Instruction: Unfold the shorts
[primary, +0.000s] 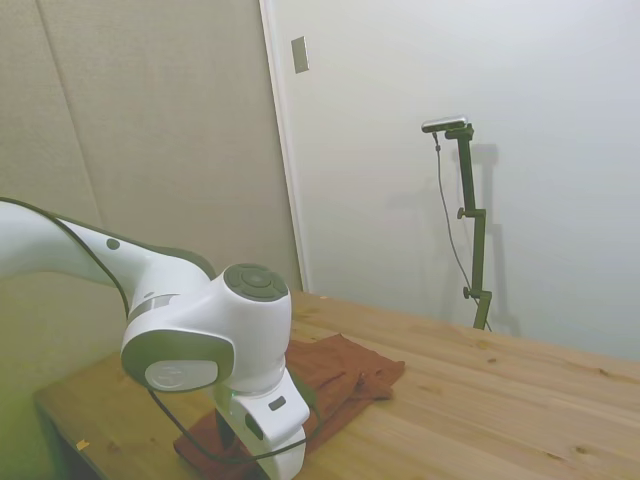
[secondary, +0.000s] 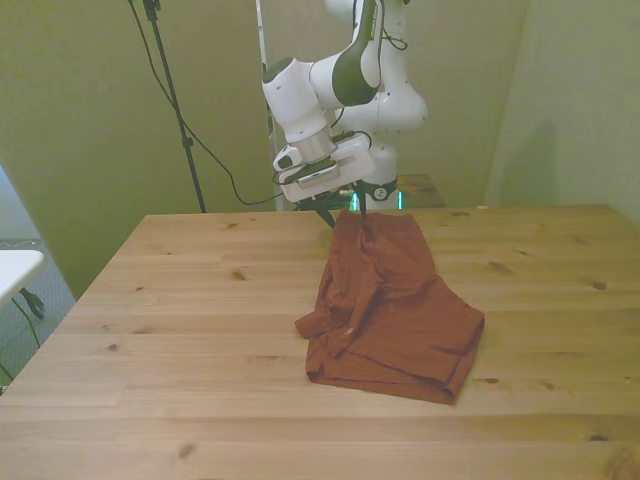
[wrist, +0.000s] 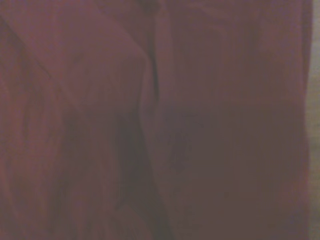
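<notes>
One rust-orange shorts (secondary: 390, 305) heap lies folded and wrinkled on table (secondary: 180, 330).

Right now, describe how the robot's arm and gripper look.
The arm is glossy white with rounded shells and grey-green joint caps. A thin black cable runs along it. The gripper has a boxy white body with short dark fingers.

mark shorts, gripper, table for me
shorts (secondary: 395, 315): front view, middle of the folded cloth
gripper (secondary: 343, 212): front view, dark fingertips by the shorts' far edge
table (secondary: 180, 330): front view, bare wood at the front view's left
</notes>
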